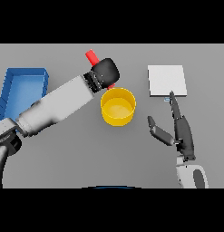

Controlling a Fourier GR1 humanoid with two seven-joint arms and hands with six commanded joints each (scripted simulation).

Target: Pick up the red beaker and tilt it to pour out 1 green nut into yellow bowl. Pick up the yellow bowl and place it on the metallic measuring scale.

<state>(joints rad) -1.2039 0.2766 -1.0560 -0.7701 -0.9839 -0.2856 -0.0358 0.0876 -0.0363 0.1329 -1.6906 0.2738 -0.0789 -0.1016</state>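
The red beaker (91,56) is held in my left hand (105,71), which is shut round it; only its top and a sliver below the hand show. It is tilted just behind the yellow bowl (118,106), which stands on the table at the centre. No green nut can be made out. The metallic measuring scale (166,80) lies flat at the back right. My right hand (181,129) rests open on the table to the right of the bowl, one straight finger reaching the scale's front edge.
A blue bin (22,90) stands at the left edge of the grey table, under and behind my left forearm (59,106).
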